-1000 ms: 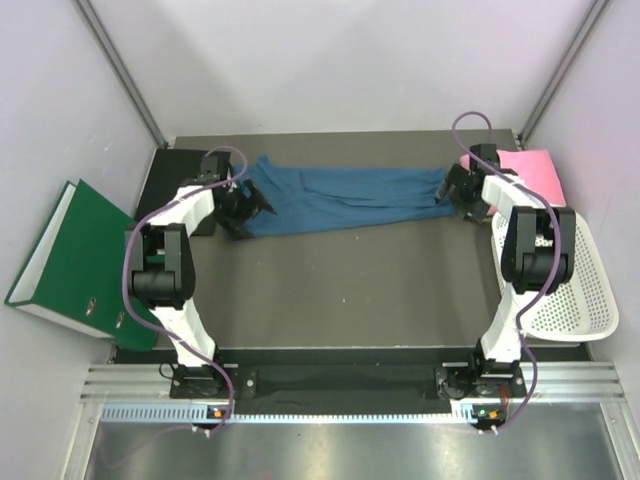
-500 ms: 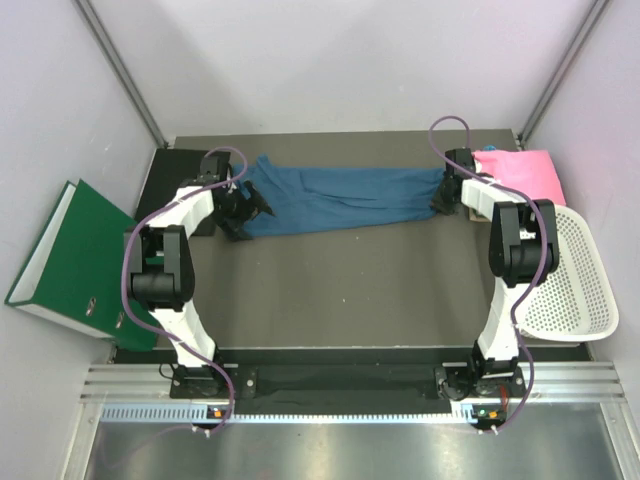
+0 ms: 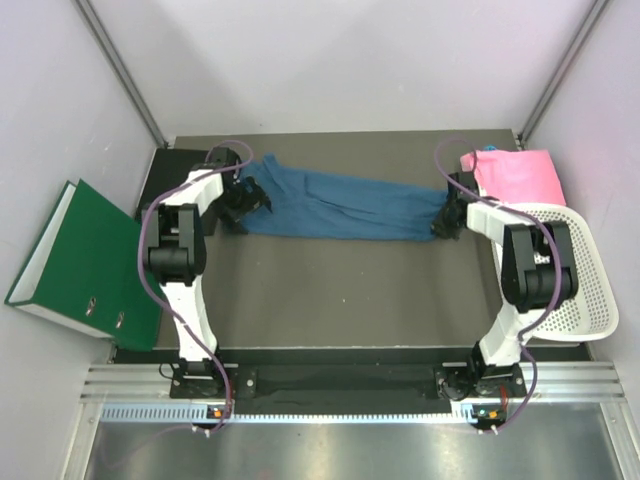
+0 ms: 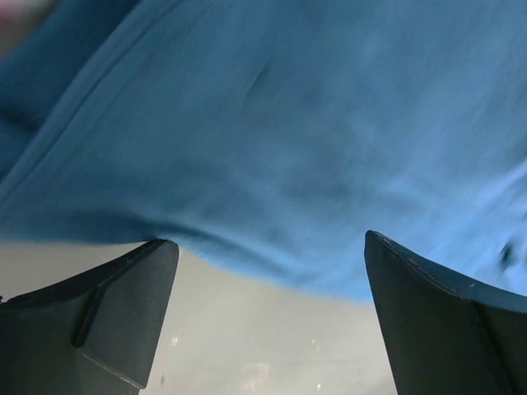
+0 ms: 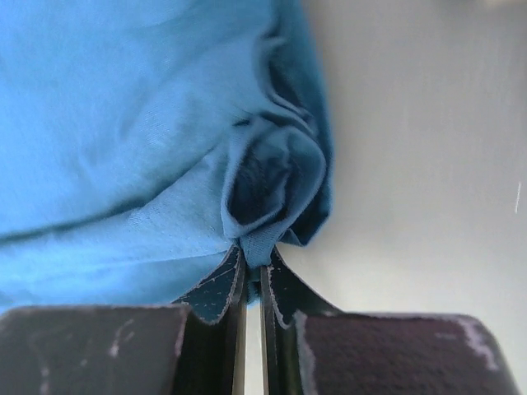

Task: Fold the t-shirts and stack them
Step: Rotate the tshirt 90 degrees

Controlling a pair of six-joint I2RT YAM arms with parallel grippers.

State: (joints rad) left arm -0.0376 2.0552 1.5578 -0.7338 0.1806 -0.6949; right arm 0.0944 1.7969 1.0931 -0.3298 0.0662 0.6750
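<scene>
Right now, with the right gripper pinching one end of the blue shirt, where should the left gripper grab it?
Probably the free edge at the blue shirt's left end, lying between the open left gripper's fingers. Come from the left, low along the table: the cloth looks flat there, so only that thin edge can be pinched.

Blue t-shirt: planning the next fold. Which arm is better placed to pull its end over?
Probably right: the right gripper is shut on a bunched edge of the blue t-shirt; the left gripper stands open, gripping nothing.
</scene>
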